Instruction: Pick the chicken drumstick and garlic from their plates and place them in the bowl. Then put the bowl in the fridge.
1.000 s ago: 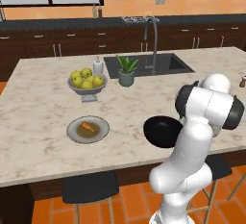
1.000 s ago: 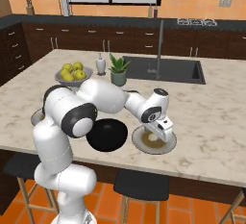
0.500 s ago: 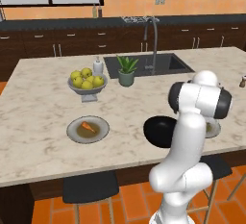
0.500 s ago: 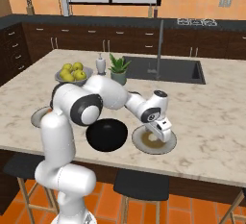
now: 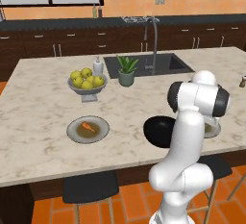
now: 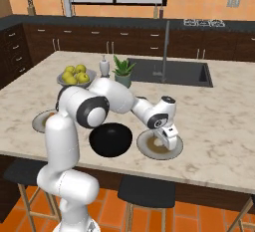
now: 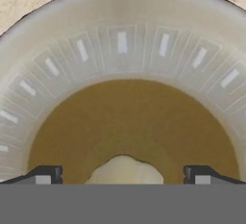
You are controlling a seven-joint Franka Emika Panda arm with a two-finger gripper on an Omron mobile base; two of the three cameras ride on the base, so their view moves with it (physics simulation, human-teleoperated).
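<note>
My gripper (image 6: 167, 140) hangs low over the right plate (image 6: 147, 149), pointing down into it. From the hand camera, the off-white garlic (image 7: 124, 170) lies on the brownish centre of that plate (image 7: 120, 40), between my two open fingertips (image 7: 45, 174), which do not touch it. The black bowl (image 6: 110, 139) stands just left of this plate. The orange-brown chicken drumstick (image 5: 87, 127) lies on the left plate (image 5: 77, 134). My arm covers most of the right plate (image 5: 213, 130) in the left base view, beside the bowl (image 5: 157, 130). The fridge is out of view.
A grey footed fruit bowl (image 5: 87, 86) with yellow-green fruits, a white bottle (image 5: 98, 66) and a potted plant (image 5: 126, 70) stand toward the back of the counter. Behind them are the sink (image 5: 146, 64) and its faucet (image 5: 154, 40). Stools stand under the counter's front edge.
The arm's upper links have swung round while the hand stayed over the right plate and sank a little. The jaws remain open.
</note>
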